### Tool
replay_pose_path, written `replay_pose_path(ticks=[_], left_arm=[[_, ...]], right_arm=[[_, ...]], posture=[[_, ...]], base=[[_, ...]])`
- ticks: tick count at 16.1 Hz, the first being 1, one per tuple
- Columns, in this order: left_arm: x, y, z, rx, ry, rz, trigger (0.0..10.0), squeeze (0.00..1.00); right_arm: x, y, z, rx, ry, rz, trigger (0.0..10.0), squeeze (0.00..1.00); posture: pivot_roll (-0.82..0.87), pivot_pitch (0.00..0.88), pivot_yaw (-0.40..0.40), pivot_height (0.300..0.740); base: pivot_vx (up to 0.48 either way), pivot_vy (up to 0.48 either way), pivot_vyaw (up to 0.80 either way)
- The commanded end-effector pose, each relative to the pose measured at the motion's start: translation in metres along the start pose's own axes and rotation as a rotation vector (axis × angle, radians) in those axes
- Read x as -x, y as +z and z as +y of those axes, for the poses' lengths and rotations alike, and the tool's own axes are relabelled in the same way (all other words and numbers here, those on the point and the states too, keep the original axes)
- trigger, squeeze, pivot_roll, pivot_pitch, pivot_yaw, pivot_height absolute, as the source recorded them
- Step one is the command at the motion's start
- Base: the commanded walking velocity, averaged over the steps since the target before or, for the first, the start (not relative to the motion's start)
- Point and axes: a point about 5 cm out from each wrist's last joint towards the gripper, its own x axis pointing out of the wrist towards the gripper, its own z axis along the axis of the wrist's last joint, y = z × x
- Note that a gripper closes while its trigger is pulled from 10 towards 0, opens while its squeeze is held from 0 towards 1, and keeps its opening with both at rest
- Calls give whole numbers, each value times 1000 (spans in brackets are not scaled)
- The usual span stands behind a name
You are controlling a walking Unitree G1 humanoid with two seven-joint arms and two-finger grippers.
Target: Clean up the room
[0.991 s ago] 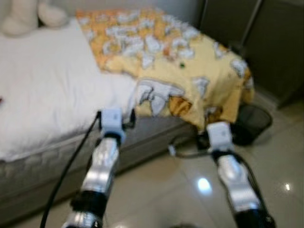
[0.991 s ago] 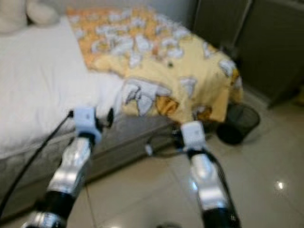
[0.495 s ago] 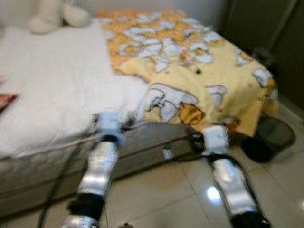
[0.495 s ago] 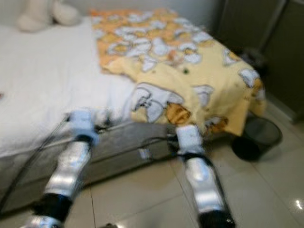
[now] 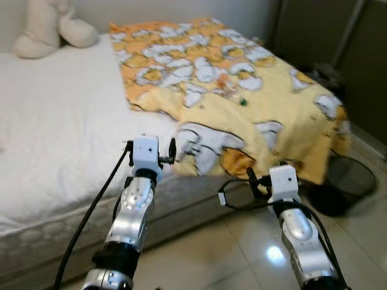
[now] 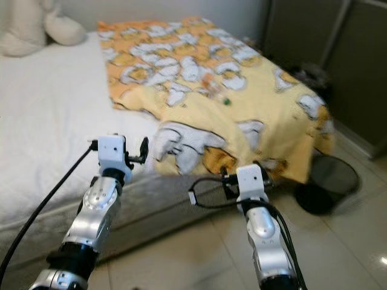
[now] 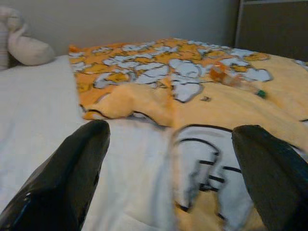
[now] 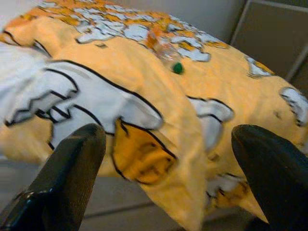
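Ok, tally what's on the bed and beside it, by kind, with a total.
Blanket: 1
Plush toy: 1
Bottle: 1
Bin: 1
Total: 4

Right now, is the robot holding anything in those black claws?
No. Both are open and empty: the left tool hovers over the bed's edge, the right tool faces the yellow blanket.

Our view has swung and steadied over half a second: the yellow blanket (image 5: 242,103) sits sharper, and a clear bottle (image 5: 233,92) on it now reads plainly
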Motion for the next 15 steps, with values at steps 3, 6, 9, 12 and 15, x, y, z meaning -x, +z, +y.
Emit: replay_pose_path(ticks=[3,6,9,12,15], left_arm=[[-4,1,5,-14,6,8,10000,0],[-4,1,8,-14,10,11,10000,0],[-6,-3,8,-30,4,33,10000,0],[-9,-23,24,-97,70,180,10000,0],[-11,-38,32,-66,56,299,10000,0]], right_arm=[[-3,8,3,-12,7,-28,10000,0],[-1,8,4,-59,13,-34,10000,0],[1,10,8,-84,36,-42,10000,0],[5,4,8,-82,33,-7,10000,0],[12,0,12,-68,61,9,10000,0]], posture=[[-140,0,66,731],[-143,0,68,731],[-157,0,78,731],[-161,0,77,731],[-170,0,61,731]], base=[[465,0,0],[465,0,0],[464,0,0],[308,0,-602],[0,0,-638]])
